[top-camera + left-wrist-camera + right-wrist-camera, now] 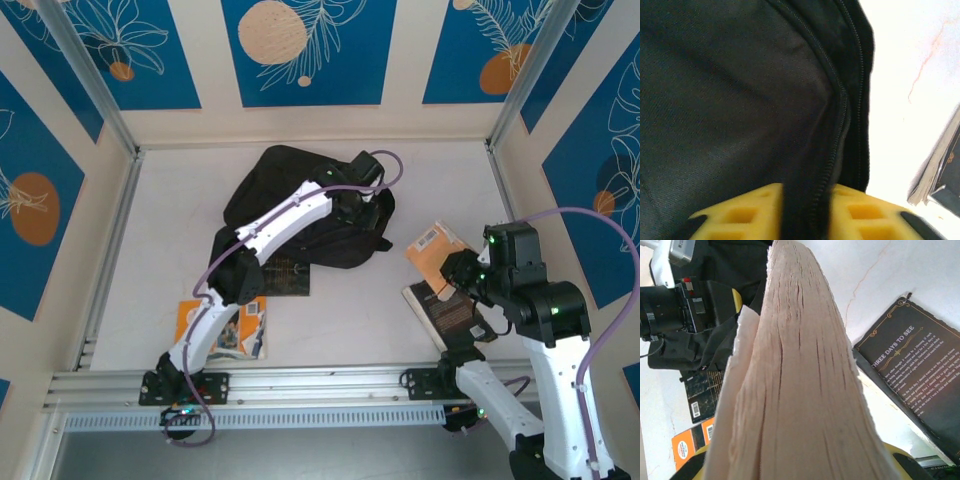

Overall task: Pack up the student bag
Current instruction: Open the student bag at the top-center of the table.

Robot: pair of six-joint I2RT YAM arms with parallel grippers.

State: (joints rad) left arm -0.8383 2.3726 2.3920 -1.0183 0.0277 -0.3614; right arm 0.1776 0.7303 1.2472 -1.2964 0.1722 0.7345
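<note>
Nearest on the left of the white tabletop (420, 190), an orange book (250, 325) lies flat, partly under the left arm. On the near right, the right end effector (450, 272) is closed on a thick paperback (430, 248) with an orange cover and holds it above the tabletop. In the right wrist view the cream page edges of this paperback stand between the yellow fingers (695, 462).

Under and just beside the held paperback, a dark book with a gold border (910, 375) lies flat on the tabletop, its back cover up, with the words "THREE DAYS TO SEE" on it.

A little farther, near the middle, a flat dark book with gold print (288, 275) lies on the tabletop. Its far edge touches, or goes slightly under, the near edge of the student bag (285, 185).

The student bag, large, black and soft, lies at the far middle of the tabletop. The left arm reaches across it toward its right side. There the left end effector (807, 215) is nearly closed and pinches a fold of the black fabric together with a line of zipper. In the left wrist view this fold runs up between the two yellow fingers. The bag and the right end effector are well apart, with bare tabletop between them.
</note>
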